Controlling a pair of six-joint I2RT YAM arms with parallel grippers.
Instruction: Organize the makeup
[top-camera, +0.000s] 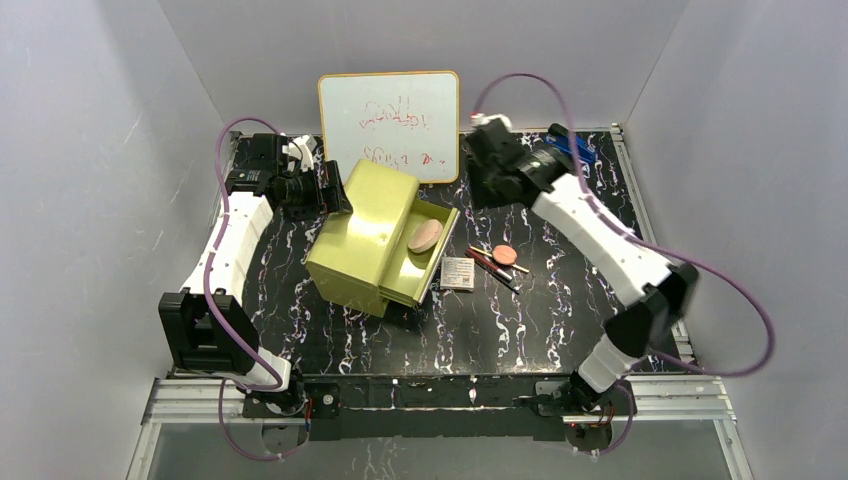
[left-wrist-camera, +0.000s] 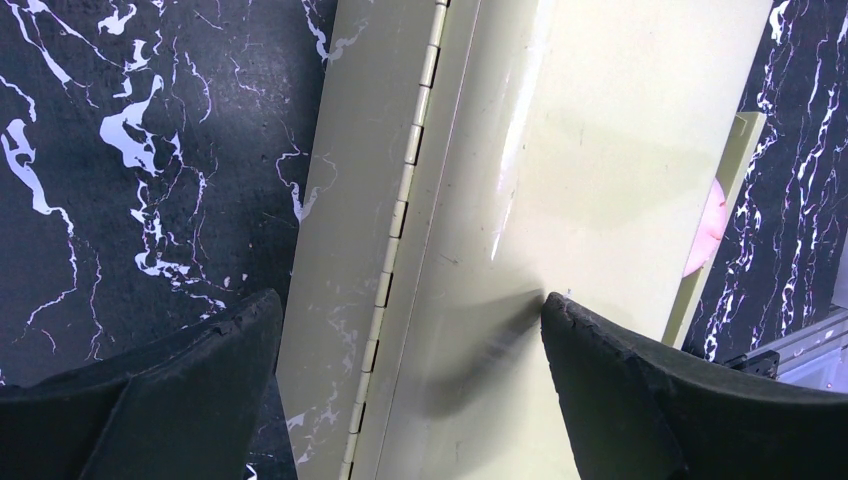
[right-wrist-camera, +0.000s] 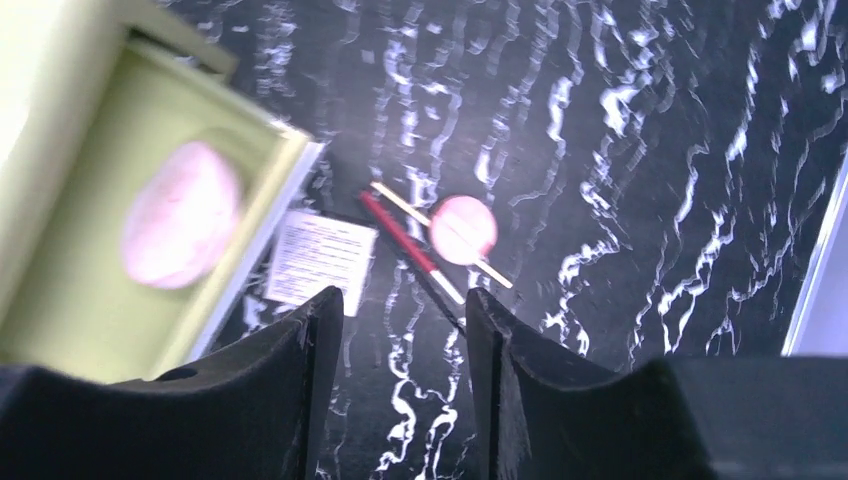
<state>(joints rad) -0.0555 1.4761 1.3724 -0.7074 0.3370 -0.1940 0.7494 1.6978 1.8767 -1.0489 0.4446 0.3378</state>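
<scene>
**A:** Top view first. We see the larger disc (top-camera: 425, 236) already in the open drawer of the olive box (top-camera: 362, 232), mid-worktop. The packet (top-camera: 458, 272), dark-red stick (top-camera: 490, 262) and smaller disc (top-camera: 504, 255) lie loose just right of the drawer. The right gripper (top-camera: 482, 195) hangs toward the far edge, so the loose makeup is on its near side. The left gripper (top-camera: 335, 198) is at the box's far-left corner, so we'd say the right arm is clearly nearer. The stick's long axis runs diagonally, far-left to near-right.

**B:** Agreed. From the left wrist, the left gripper (left-wrist-camera: 410, 330) is spread wide over the box (left-wrist-camera: 600, 150) lid by the hinge, gripping nothing. We can't tell whether the pads (left-wrist-camera: 640, 400) touch it.

**A:** On the right wrist view, the right gripper (right-wrist-camera: 405, 340) is partly open and empty. The stick (right-wrist-camera: 405, 245) sits right ahead of the gap, with the smaller disc (right-wrist-camera: 463, 228) beside it. The packet (right-wrist-camera: 322, 255) lies next to the drawer and the larger disc (right-wrist-camera: 180, 228) is inside.

**B:** Any writing? The whiteboard (top-camera: 390, 125) at the far edge has red scribbles we can't read, and the packet's print is too small.
</scene>
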